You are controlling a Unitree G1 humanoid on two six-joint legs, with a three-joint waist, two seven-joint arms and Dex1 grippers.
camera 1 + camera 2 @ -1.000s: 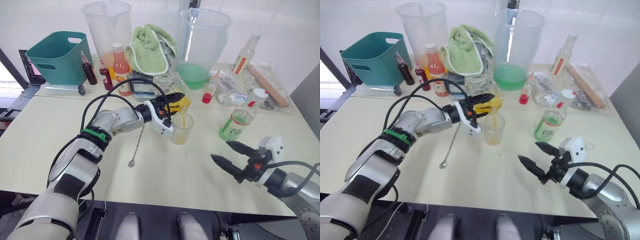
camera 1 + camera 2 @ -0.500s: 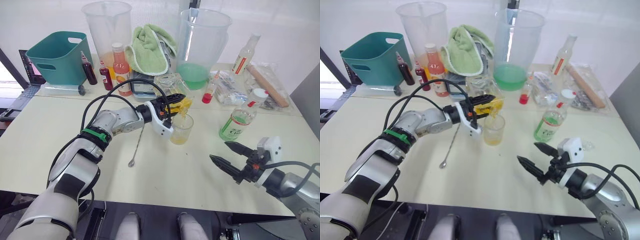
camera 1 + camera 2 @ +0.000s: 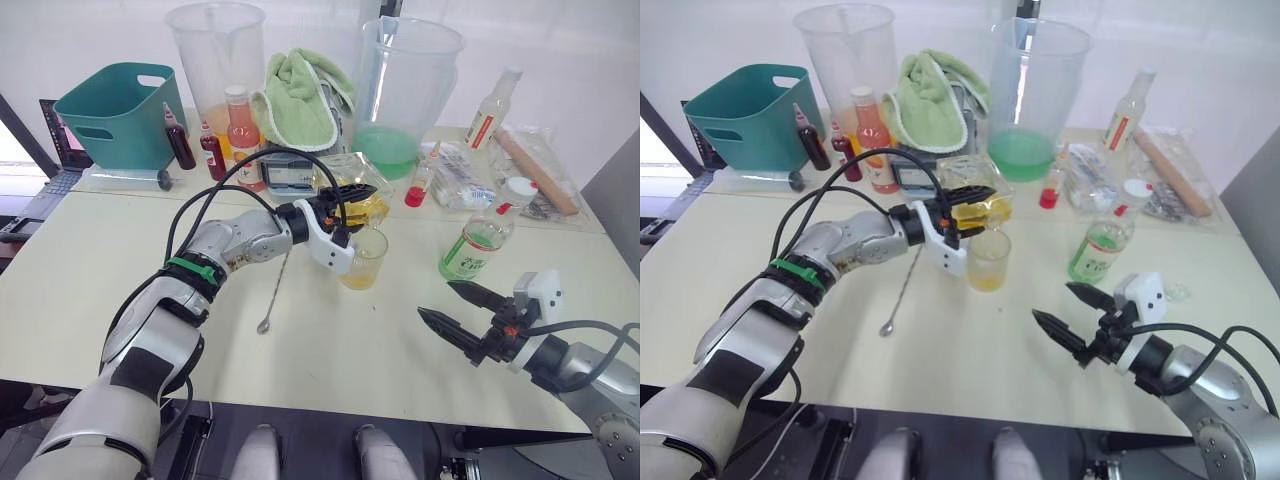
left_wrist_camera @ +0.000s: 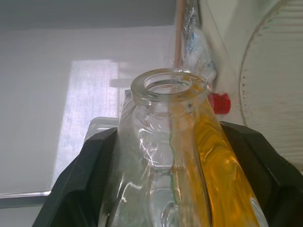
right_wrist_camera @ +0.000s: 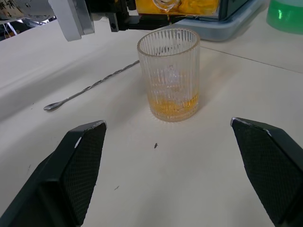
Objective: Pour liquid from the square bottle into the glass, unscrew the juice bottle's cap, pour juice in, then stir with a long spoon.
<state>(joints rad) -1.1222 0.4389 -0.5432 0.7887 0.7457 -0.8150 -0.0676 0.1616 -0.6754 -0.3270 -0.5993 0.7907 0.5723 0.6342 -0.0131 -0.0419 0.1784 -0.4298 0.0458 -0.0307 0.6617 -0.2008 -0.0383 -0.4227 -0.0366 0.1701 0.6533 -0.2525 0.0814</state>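
Over a cream table (image 3: 120, 270), the robot's left gripper (image 3: 345, 193) clamps the square bottle (image 3: 362, 200) between its two black fingers (image 4: 80, 189), holding the faceted decanter in the air just behind and above the glass (image 3: 362, 258); yellow liquid pools along one side of the bottle, and its open neck (image 4: 165, 87) carries no stopper. The ribbed glass stands upright on the table with a shallow layer of yellow liquid at its bottom. The long spoon (image 3: 274, 292) lies flat on the table just to the left of the glass, its small bowl toward the near edge, apart from both grippers. The juice bottle (image 3: 482, 240), green-and-white label showing and the white cap (image 3: 518, 188) screwed on, stands upright to the right of the glass, well clear of it. The right gripper (image 3: 452, 310) hangs low over the table near the front right, its two pointed fingers (image 5: 78, 161) spread wide and empty, aimed toward the glass. Along the back of the table sit a teal bin (image 3: 118, 112), two large clear measuring jugs (image 3: 215, 60), one holding green liquid (image 3: 388, 148), a green towel (image 3: 300, 98), an orange-pink bottle (image 3: 243, 135), two small dark sauce bottles (image 3: 180, 145), and a slender bottle with a red-orange label (image 3: 492, 108)
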